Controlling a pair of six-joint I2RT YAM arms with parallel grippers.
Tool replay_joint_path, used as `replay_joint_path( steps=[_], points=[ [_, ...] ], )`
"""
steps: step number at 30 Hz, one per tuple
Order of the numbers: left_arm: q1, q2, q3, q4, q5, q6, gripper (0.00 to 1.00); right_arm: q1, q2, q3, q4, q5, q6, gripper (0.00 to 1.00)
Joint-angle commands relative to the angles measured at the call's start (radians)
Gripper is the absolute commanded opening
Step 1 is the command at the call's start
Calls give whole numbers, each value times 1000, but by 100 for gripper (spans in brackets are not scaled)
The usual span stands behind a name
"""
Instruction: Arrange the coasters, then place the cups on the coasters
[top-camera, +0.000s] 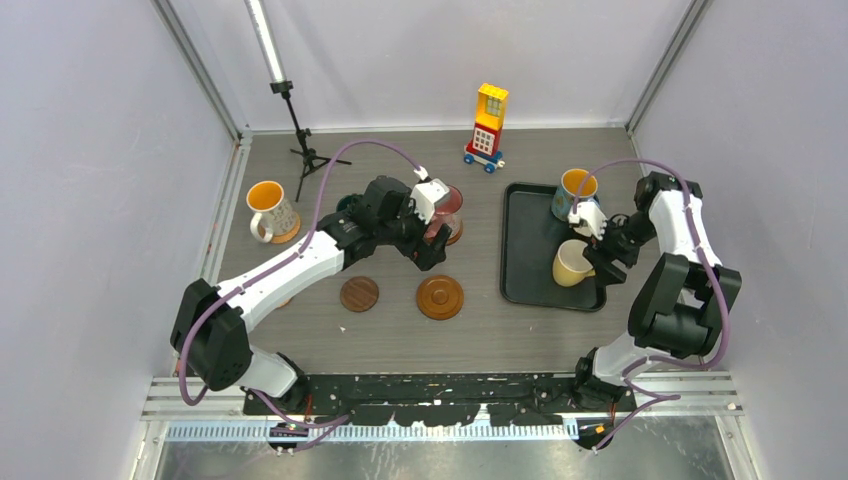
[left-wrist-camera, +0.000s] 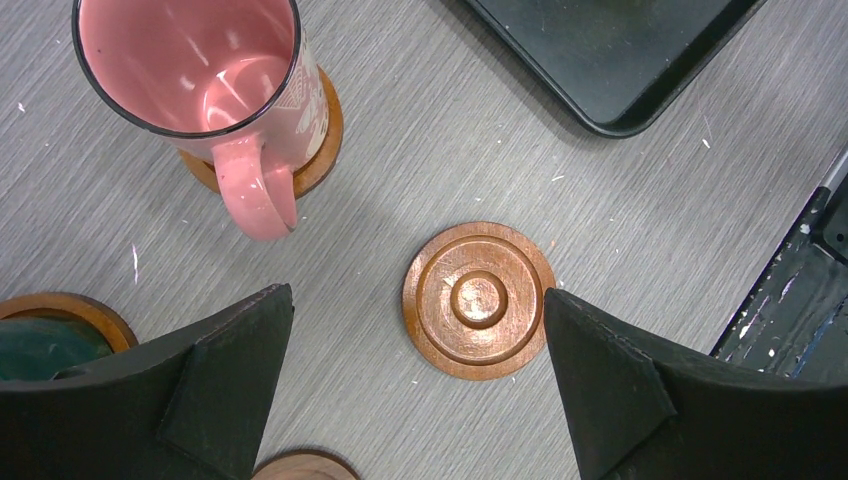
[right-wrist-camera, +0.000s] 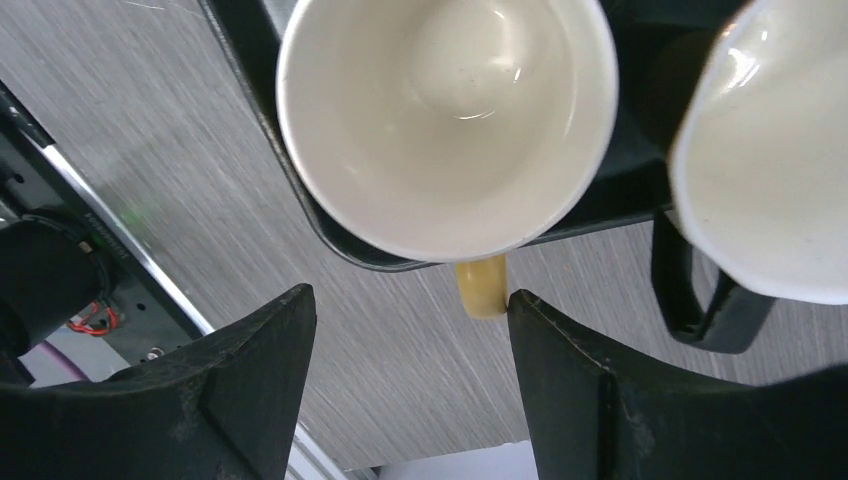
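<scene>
A pink cup (left-wrist-camera: 200, 90) stands on a coaster (left-wrist-camera: 325, 130); it also shows in the top view (top-camera: 448, 212). My left gripper (left-wrist-camera: 416, 292) hangs open above the table, and a ringed orange-brown coaster (left-wrist-camera: 478, 300) lies between its fingers, close to the right one. A green cup (left-wrist-camera: 35, 350) sits on a coaster at the back left. My right gripper (right-wrist-camera: 410, 293) is open over the tray's right edge. The pale yellow cup (right-wrist-camera: 445, 120) has its handle (right-wrist-camera: 482, 285) just against the right fingertip. A cream cup with a black handle (right-wrist-camera: 770, 150) stands beside it.
The black tray (top-camera: 525, 270) also holds a blue cup (top-camera: 577, 188). A white cup with an orange inside (top-camera: 266, 205) stands on a coaster at the left. A dark coaster (top-camera: 359, 294) lies on the table. A toy block tower (top-camera: 488, 125) and a small tripod (top-camera: 300, 150) stand at the back.
</scene>
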Motion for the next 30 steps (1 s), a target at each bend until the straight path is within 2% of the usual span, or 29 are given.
replay_joint_path(
  steps=[1, 13, 30],
  points=[
    [-2, -12, -1, 15, 13, -5, 98, 15, -71, -26, -45, -41, 26, 75],
    [-3, 16, 13, 14, -32, -68, 97, 161, -192, -152, 106, -7, 393, 72],
    [-4, 71, 36, 22, -28, -158, 96, 334, -252, -185, 133, -67, 622, 77]
  ],
)
